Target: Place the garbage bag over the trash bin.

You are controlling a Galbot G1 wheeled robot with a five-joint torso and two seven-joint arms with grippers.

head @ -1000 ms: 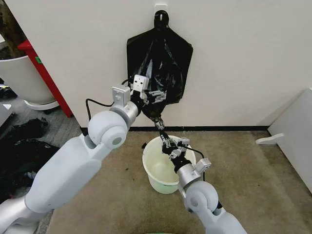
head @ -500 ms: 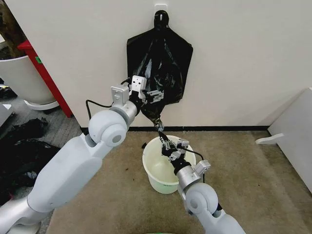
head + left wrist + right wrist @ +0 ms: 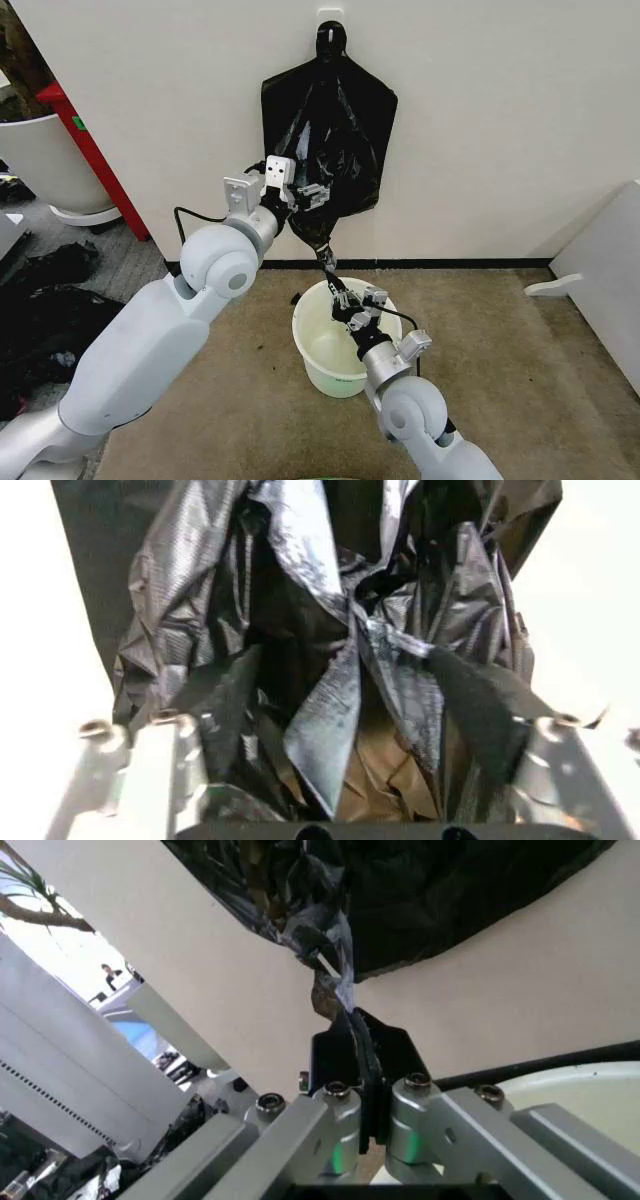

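Right now my right gripper (image 3: 337, 283) is pinched shut on the garbage bag's (image 3: 330, 140) bottom tip, just above the trash bin (image 3: 335, 345) on the floor by the wall; my left gripper (image 3: 330, 776) stands open around the film — I'd close it, then spread gently.

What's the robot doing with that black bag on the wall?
The robot is handling the garbage bag, which hangs from a hook on the wall. Its left pincer is up at the bag's lower part, fingers spread with crumpled film between them. Its right pincer is shut on a thin twisted tail of the bag, just above the trash bin on the floor below. The bag is not over the bin yet.
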